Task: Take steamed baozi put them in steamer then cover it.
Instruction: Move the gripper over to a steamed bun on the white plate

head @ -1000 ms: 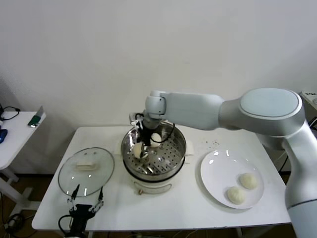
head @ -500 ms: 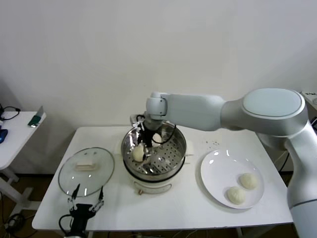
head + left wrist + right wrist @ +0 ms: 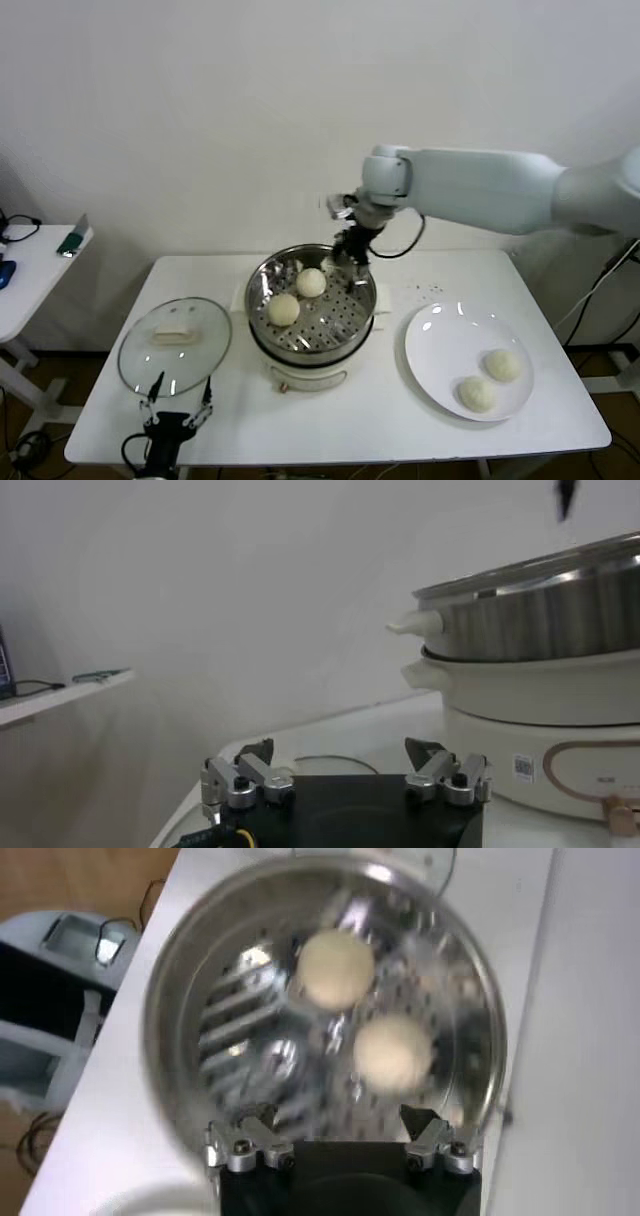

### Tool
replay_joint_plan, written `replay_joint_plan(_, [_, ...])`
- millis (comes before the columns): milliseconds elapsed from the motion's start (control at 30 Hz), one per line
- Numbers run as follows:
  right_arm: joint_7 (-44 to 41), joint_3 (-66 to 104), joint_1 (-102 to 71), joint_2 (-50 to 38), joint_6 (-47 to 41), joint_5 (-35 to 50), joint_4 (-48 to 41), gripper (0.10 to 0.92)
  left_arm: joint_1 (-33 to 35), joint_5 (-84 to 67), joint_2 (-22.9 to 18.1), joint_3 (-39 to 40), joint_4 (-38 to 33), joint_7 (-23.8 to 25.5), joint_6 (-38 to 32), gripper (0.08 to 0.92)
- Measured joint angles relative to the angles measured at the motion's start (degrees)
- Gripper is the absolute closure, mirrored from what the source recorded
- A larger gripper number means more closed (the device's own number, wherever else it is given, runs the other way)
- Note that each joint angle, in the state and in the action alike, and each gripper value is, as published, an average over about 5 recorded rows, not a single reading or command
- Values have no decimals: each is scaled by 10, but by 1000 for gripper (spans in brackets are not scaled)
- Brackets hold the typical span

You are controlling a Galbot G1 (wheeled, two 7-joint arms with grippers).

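Observation:
The shiny steel steamer (image 3: pixel 330 325) sits on its white pot base mid-table and holds two cream baozi (image 3: pixel 284 309) (image 3: pixel 311 283). Two more baozi (image 3: pixel 501 365) (image 3: pixel 477 394) lie on the white plate (image 3: pixel 440 340) at the right. My right gripper (image 3: pixel 352 257) hangs open and empty above the steamer's back right rim. In the right wrist view the steamer (image 3: pixel 180 998) and its two baozi (image 3: pixel 337 969) (image 3: pixel 393 1052) show beyond the gripper (image 3: pixel 340 1128). My left gripper (image 3: pixel 176 405) is parked open at the table's front left; its wrist view (image 3: pixel 342 760) shows the steamer (image 3: pixel 540 610) from the side.
A round glass lid (image 3: pixel 174 345) with a cream handle lies flat on the table left of the steamer. A small white side table (image 3: pixel 30 265) with a few items stands at the far left. A wall runs behind the table.
My right gripper let go of a baozi in the steamer's left part, then rose and swung back right, out of the basket. The left arm has not moved.

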Motion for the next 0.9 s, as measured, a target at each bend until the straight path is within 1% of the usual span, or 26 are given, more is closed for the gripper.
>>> replay_joint_plan(267, [-6,-7,-13,-142,8,-83,87,203,0,8,-5,2,-7,-11,7,177])
replay_joint_plan(467, [-13,-5,-51,-222,15,-156,122,203,5,16,-9,0,-13,-18,9,177])
replay_joint_plan(667, [-16,12,-105,-271,19,-220,135,203,11,20,-14,-1,-12,-23,7,177])
replay_joint_plan(900, [-13,47,-179,-293,21,-271,132,203,16,21,-15,-6,-9,-25,4,177])
